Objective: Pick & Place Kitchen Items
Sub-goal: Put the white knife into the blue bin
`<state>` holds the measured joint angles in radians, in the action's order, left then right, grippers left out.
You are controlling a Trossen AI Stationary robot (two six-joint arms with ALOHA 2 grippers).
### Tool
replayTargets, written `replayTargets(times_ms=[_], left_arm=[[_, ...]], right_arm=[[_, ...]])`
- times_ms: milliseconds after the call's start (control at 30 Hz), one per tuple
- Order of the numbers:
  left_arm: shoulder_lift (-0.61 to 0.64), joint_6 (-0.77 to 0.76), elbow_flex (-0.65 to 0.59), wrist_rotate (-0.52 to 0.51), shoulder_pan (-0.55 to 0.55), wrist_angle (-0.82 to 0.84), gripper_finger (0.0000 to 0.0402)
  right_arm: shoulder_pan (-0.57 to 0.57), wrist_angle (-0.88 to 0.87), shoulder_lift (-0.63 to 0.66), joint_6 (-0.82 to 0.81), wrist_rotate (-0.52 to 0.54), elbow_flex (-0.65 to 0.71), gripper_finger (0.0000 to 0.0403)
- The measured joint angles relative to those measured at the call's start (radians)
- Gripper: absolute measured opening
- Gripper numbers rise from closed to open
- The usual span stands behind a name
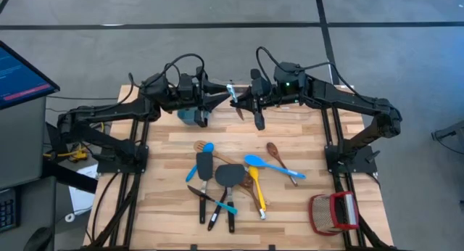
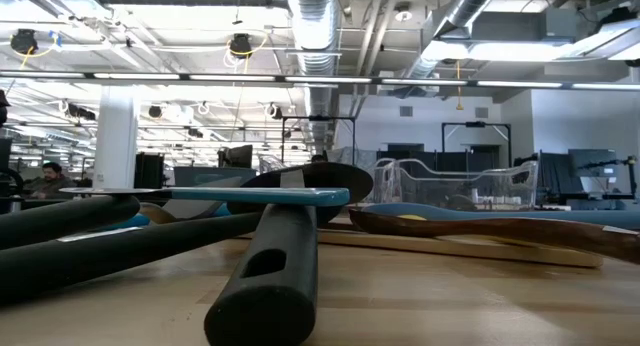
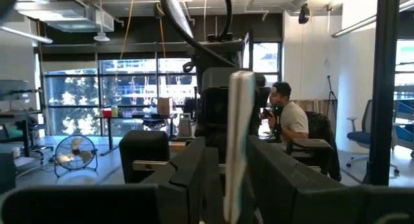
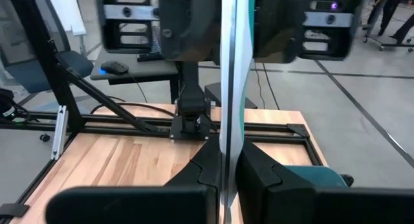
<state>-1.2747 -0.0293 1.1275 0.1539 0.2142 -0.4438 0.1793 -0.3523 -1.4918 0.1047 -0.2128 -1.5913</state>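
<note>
My two grippers meet high above the table's far middle, both on one utensil, a thin silver strip with a teal edge. It stands upright in my right gripper, which is shut on it. My left gripper faces it and is part open around the same utensil. The other kitchen items lie heaped on the table's middle: black spatulas, wooden spoons, and blue and yellow spoons. In the low view a black handle lies under a blue one. My left gripper has the utensil's strip between its two fingers, one on each side. The fingers come nearly level from the table's left and lie across the strip, which stands upright, clear of the table. My right gripper pinches the strip's lower stretch between its two fingers. They come level from the table's right, across the strip. The strip rises upright past the left gripper, lifted clear.
A teal bin stands on the table below my left gripper. A red-and-tan basket sits at the near right corner. A monitor stands off the table's left. A person sits in the room beyond.
</note>
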Motion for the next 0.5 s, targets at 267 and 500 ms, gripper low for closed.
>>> replayTargets(times_ms=[267,500], left_arm=[[0.0,-0.043,0.0,0.003,0.0,-0.008,0.01],[-0.012,-0.089,0.0,0.02,-0.015,-0.047,0.01]], right_arm=[[-0.015,0.005,0.0,-0.001,0.004,0.0,0.0017],[-0.017,0.004,0.0,-0.001,0.004,0.0,0.0017]])
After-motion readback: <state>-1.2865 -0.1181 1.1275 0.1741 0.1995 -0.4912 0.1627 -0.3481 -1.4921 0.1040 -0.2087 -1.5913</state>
